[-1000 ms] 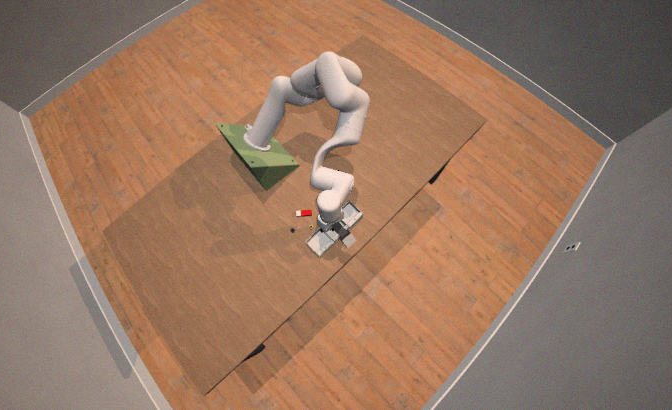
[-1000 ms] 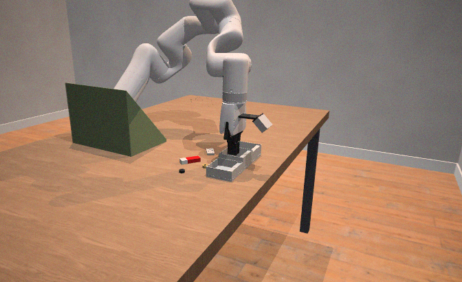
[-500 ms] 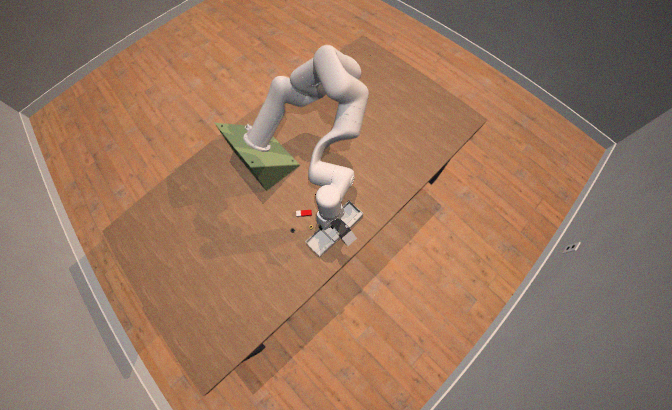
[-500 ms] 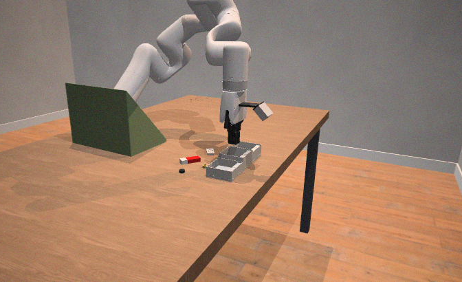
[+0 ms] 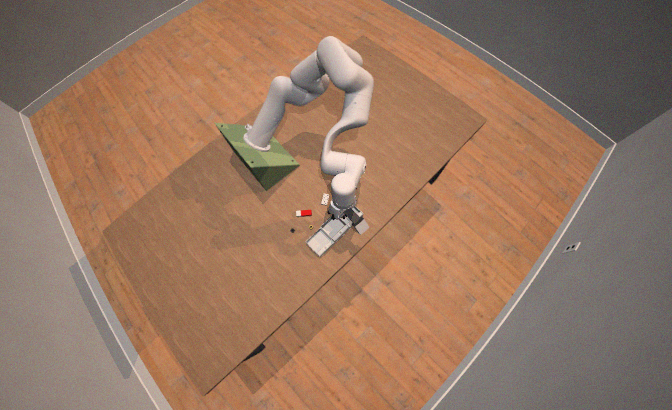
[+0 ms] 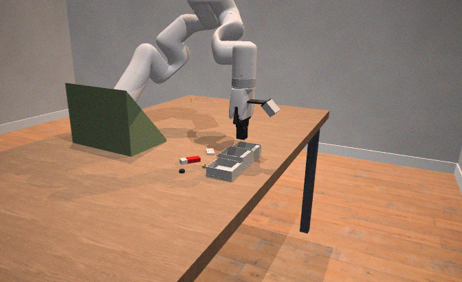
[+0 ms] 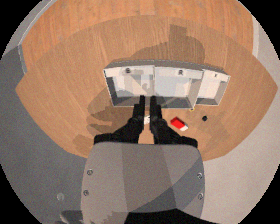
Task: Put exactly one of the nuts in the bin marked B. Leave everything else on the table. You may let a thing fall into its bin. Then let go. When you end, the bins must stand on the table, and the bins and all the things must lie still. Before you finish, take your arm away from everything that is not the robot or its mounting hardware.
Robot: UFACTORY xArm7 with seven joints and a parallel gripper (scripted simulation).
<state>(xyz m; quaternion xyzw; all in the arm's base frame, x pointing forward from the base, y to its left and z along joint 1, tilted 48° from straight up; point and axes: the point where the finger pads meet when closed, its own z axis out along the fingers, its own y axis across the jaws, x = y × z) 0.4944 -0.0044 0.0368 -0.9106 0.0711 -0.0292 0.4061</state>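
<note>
Bin B is the left one of three joined-up grey bins in the wrist view. My gripper is shut to a narrow gap, with nothing visible between its fingertips. It points down above the bins, over the right part of B near the middle bin. A small yellow nut lies on the table close beside the bins. A small black piece lies farther out; its exact shape is too small to tell.
The middle bin and the right-hand bin stand beside B. A red and white block and a white dotted tile lie on the table on the robot's side of the bins.
</note>
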